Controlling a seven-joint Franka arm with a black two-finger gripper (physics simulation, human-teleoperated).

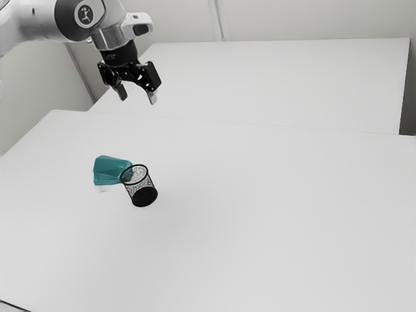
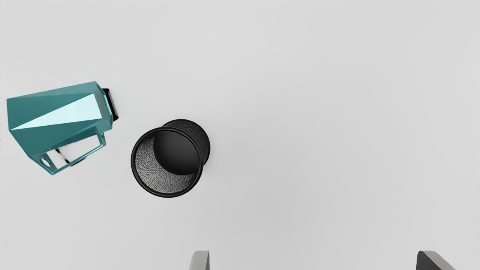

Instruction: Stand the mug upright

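Upright black mesh cup (image 2: 176, 153) near the toppled teal mug (image 2: 56, 116), tool (image 1: 138, 99) spread wide.

White tabletop (image 1: 260, 214), pale walls (image 1: 312, 19).

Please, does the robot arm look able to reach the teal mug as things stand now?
Probably yes: the hand is open and nothing covers the mug, which lies on its side. Only the black mesh cup, standing close beside it, may crowd one end.

White arm (image 1: 19, 25), dark joint cap (image 1: 66, 19), round badge (image 1: 85, 14), seemingly figured
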